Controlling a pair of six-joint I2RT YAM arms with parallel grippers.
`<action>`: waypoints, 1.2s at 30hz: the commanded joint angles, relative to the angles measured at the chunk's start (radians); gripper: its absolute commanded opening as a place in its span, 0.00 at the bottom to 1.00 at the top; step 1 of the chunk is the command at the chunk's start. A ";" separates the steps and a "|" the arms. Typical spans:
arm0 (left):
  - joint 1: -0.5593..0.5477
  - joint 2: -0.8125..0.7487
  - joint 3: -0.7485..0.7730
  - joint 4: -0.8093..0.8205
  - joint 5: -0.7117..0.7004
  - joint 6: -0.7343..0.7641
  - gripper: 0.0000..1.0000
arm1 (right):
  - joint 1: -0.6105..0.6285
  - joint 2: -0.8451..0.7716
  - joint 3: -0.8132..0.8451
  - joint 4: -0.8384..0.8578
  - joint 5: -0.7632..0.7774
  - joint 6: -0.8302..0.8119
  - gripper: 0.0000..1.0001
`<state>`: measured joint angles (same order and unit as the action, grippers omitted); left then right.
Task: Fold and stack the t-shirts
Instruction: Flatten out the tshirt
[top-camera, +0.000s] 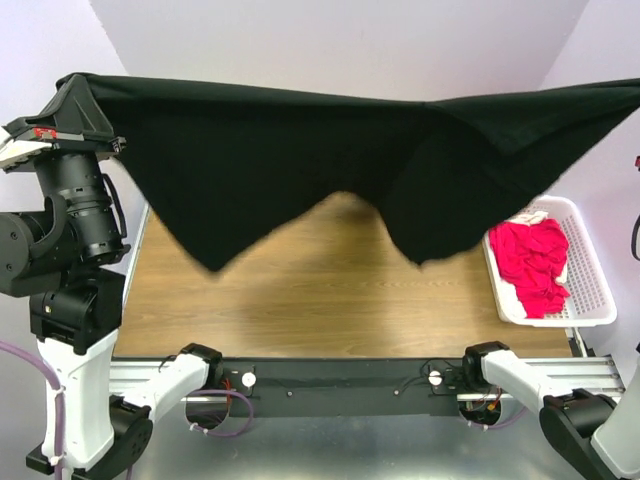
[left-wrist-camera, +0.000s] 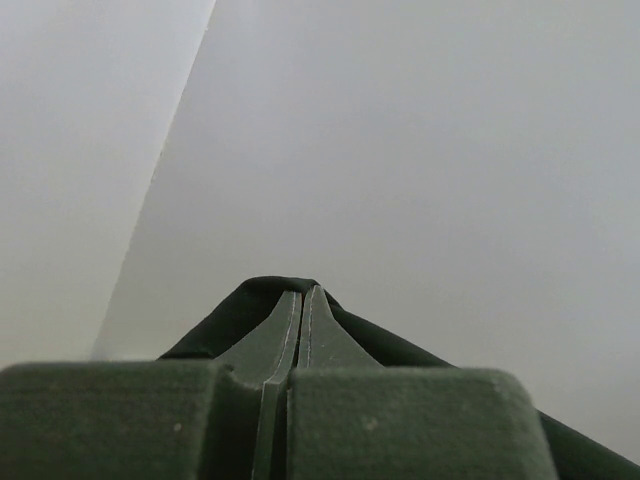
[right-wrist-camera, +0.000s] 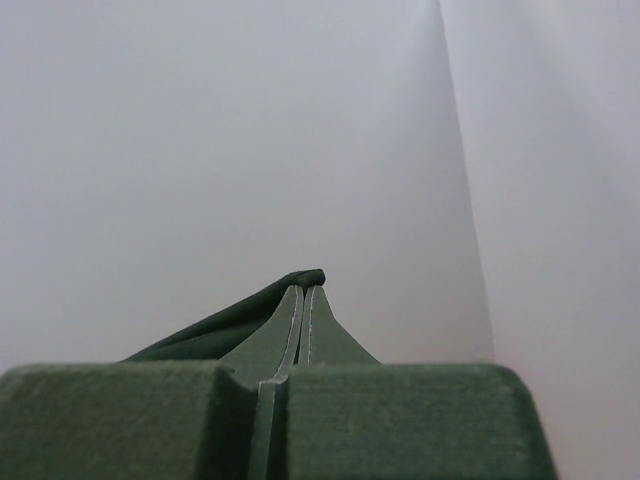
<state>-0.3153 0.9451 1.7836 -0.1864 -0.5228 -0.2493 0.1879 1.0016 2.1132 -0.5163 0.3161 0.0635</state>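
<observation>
The black t-shirt (top-camera: 300, 160) hangs high in the air above the tabletop (top-camera: 300, 300). It is pulled wide from 9 o'clock to 3 o'clock. The left claw (left-wrist-camera: 301, 305) is clenched tight on one end of its top edge. The right claw (right-wrist-camera: 303, 300) is clenched tight on the other end. Two pointy bits of the cloth droop down toward the wood. The pink t-shirts (top-camera: 530, 262) lie bunched up in a white basket (top-camera: 598, 300) at 3 o'clock on the tabletop.
</observation>
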 joint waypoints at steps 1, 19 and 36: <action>0.008 0.027 0.016 -0.008 -0.028 0.058 0.00 | -0.005 0.009 0.030 0.019 -0.014 -0.001 0.01; 0.047 0.538 0.002 0.145 -0.042 -0.010 0.00 | -0.005 0.633 0.292 0.196 0.006 -0.114 0.01; 0.122 0.796 0.512 0.105 0.202 -0.042 0.00 | -0.007 0.645 0.326 0.400 -0.084 -0.189 0.01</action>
<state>-0.2008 1.8931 2.3547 -0.1684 -0.3794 -0.2977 0.1875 1.8076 2.4607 -0.2554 0.2661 -0.0849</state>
